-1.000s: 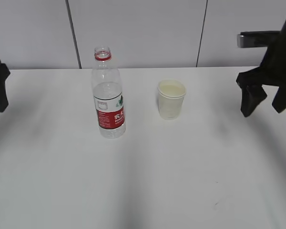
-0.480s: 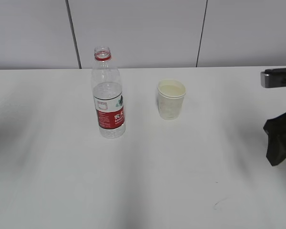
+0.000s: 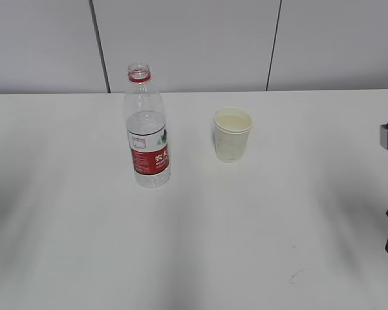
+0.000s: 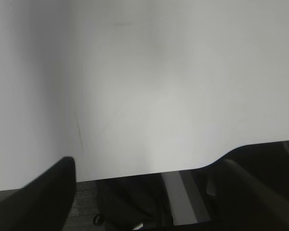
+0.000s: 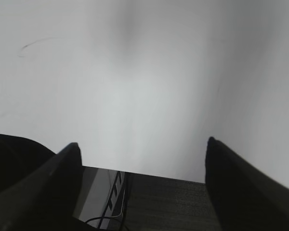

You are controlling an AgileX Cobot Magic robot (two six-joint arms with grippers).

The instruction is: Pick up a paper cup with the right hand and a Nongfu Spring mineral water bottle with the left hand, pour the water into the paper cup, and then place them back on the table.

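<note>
White table [image 3: 84,245], upright bottle [image 3: 146,129] left of cup [image 3: 233,134]

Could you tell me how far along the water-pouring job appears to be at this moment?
It looks finished. The bottle and the paper cup both stand upright on the table, the cup holding liquid. Nothing is in hand: the right claw is open and empty, and the left claw is also open. Nothing appears left.

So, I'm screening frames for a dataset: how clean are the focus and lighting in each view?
Exterior view: bottle and paper cup sharp, broad soft shadows on the table. Left wrist view: hazy, a dim band at left. Right wrist view: fingers blurred, grey shadow patch up top.
</note>
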